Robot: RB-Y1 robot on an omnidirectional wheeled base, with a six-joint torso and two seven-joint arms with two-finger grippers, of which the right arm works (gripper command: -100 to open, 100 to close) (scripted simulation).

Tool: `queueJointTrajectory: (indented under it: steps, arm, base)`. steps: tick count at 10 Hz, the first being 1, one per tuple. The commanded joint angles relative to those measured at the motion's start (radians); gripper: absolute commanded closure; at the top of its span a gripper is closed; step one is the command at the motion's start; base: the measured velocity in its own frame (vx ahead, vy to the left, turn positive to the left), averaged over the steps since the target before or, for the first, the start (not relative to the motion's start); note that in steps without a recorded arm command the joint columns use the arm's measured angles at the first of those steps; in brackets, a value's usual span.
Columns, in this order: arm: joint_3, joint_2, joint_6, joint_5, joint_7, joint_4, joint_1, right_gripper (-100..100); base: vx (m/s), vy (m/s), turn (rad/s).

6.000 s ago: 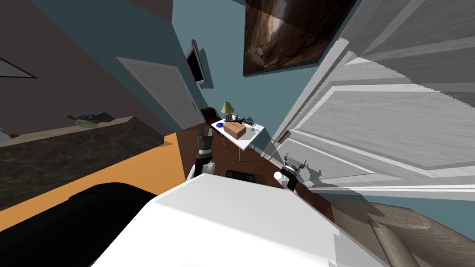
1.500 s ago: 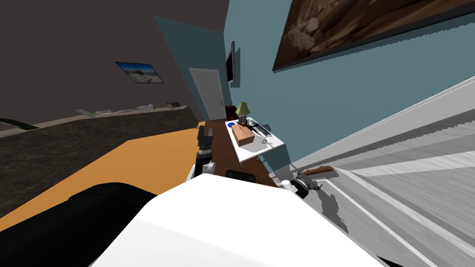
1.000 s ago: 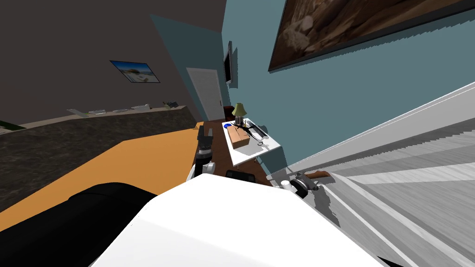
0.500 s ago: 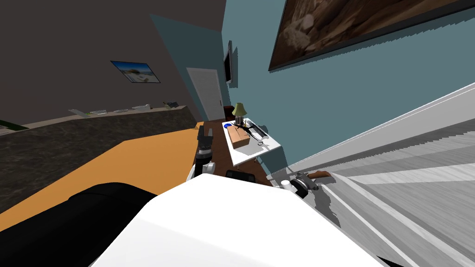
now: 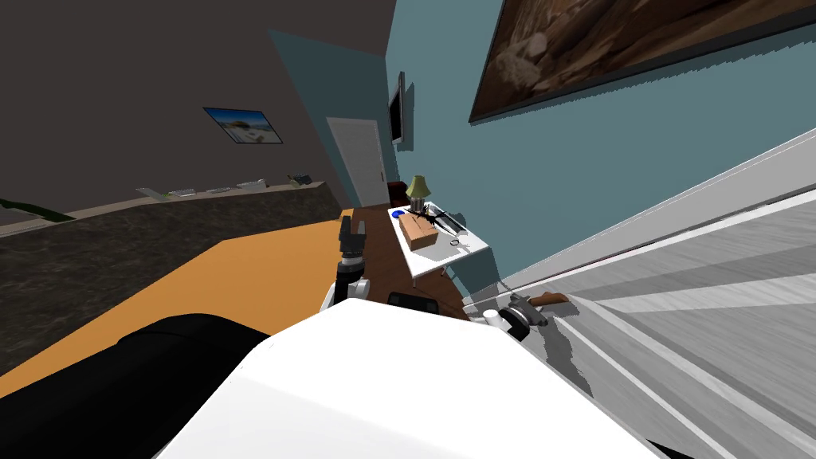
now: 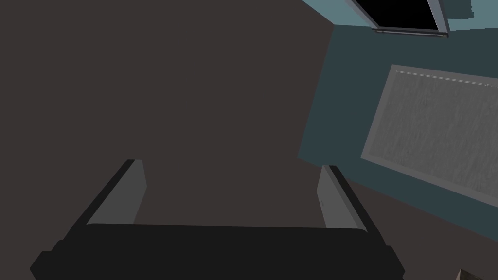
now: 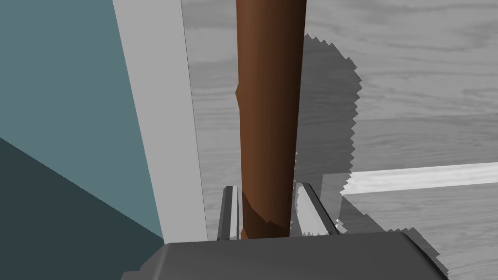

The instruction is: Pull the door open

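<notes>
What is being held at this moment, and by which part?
The right gripper is shut on the brown door handle, its fingers pressing both sides of the lever at its end. The left gripper is open and holds nothing.

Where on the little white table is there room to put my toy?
The near end of the table, between the box and its edge, is bare. The far end by the lamp is crowded.
</notes>
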Motion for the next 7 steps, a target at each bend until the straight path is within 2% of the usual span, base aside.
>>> queueJointTrajectory:
  steps: [1,7]
  arm:
    - [0.002,0.004,0.004,0.001,-0.001,-0.004,0.006,100]
    - [0.025,-0.009,0.005,0.015,-0.035,-0.003,0.018,100]
  base:
    - [-0.129,0.153,-0.002]
    - [-0.116,0.164,-0.008]
